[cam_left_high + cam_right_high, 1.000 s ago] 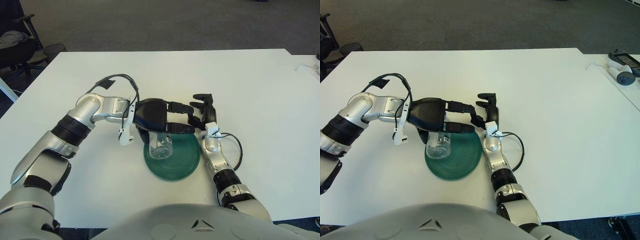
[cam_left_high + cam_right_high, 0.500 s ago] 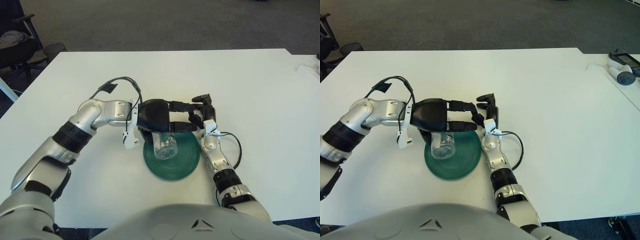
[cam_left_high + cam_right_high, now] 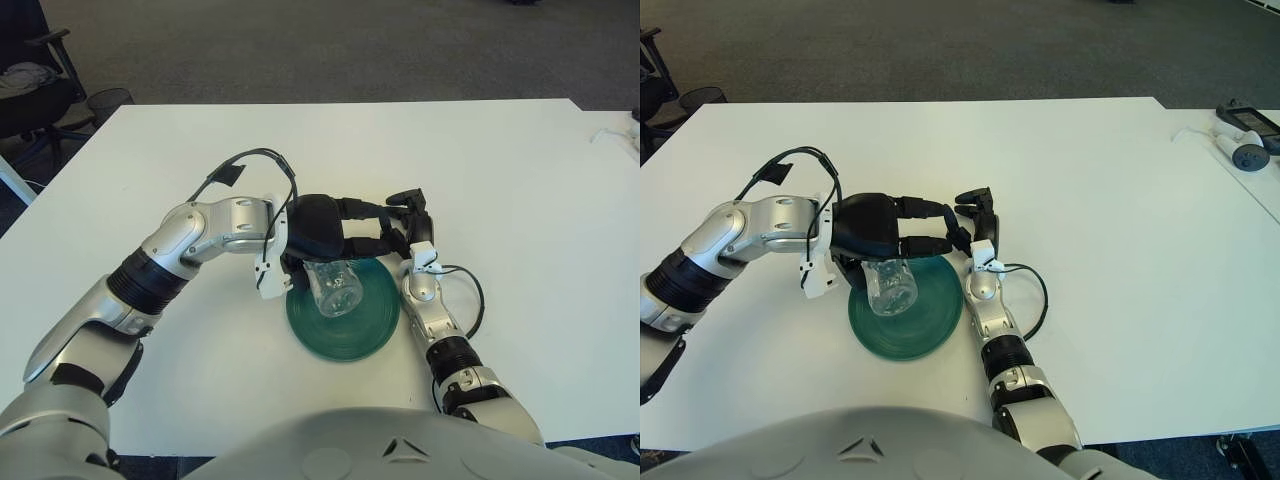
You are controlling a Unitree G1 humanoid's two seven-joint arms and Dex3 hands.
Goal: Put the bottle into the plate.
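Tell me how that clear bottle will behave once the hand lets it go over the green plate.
The bottle looks empty and clear, so probably light and easily nudged. Held in the left hand over the plate, it seems round-bodied, so it may roll if laid down. The plate's raised rim might stop it. The right hand shows beside the plate.

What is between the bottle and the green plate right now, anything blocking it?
Nothing visible. The left robot hand holds the clear bottle directly over the green plate, whose surface below shows bare. The right robot hand shows just beyond the plate's right rim, not over it.
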